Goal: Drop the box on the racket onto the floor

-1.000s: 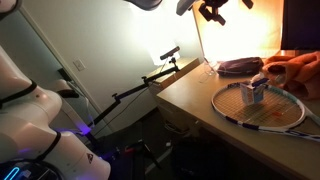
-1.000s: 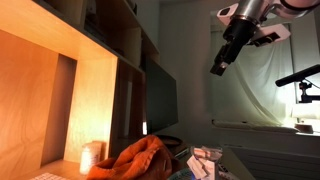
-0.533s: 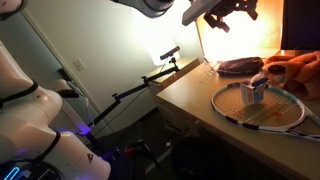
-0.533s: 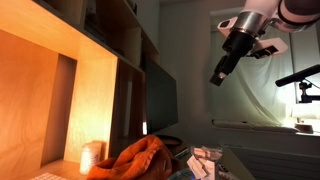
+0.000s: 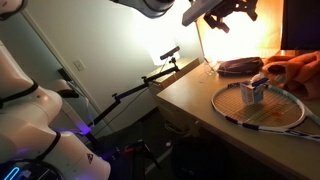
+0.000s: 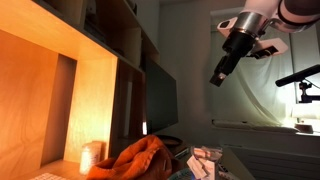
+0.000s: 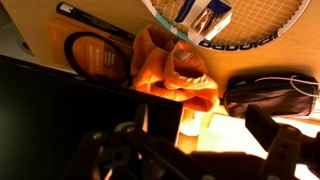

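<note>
The box [image 5: 253,92] is a small pale blue-white carton, standing upright on the strings of the racket [image 5: 272,114]. The racket lies flat on the wooden desk [image 5: 190,95]. Both show at the top of the wrist view, the box [image 7: 207,16] on the racket [image 7: 250,30]. My gripper [image 5: 222,18] hangs high above the desk's far end, well apart from the box, open and empty. It also shows in an exterior view [image 6: 217,76] and in the wrist view [image 7: 190,150]. The dark floor [image 5: 140,165] lies below the desk's edge.
An orange cloth [image 5: 296,70] and a dark purple bundle [image 5: 238,66] lie behind the racket. A dark ring-shaped thing [image 7: 95,55] lies on the desk. A jointed lamp arm [image 5: 140,85] stands off the desk's end. Wooden shelves [image 6: 70,90] rise at the back.
In the first half second the arm swung and the gripper shifted a little lower and sideways above the desk. Since then the gripper has kept moving. The box stays on the racket.
</note>
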### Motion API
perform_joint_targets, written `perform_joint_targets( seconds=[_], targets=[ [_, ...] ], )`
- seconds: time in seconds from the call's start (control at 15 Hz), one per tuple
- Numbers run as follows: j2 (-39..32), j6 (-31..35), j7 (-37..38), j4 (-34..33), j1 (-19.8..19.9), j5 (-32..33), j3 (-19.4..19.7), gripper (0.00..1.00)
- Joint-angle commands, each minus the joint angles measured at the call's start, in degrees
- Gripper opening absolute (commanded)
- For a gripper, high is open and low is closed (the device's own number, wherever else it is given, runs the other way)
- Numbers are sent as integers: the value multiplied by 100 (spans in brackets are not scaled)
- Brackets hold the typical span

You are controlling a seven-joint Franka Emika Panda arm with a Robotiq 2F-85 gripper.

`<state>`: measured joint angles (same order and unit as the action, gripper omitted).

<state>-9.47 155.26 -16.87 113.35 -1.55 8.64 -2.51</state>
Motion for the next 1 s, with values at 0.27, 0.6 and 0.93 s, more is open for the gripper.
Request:
perform_joint_targets(
  seconds=[0.27,0.6,0.93],
  targets=[
    [-256,502,-515,543,211,-278,-98,100],
    [-501,796,-539,879,370,-198,-86,100],
    [-735,678,-744,1037,539,-225,-168,100]
  ],
)
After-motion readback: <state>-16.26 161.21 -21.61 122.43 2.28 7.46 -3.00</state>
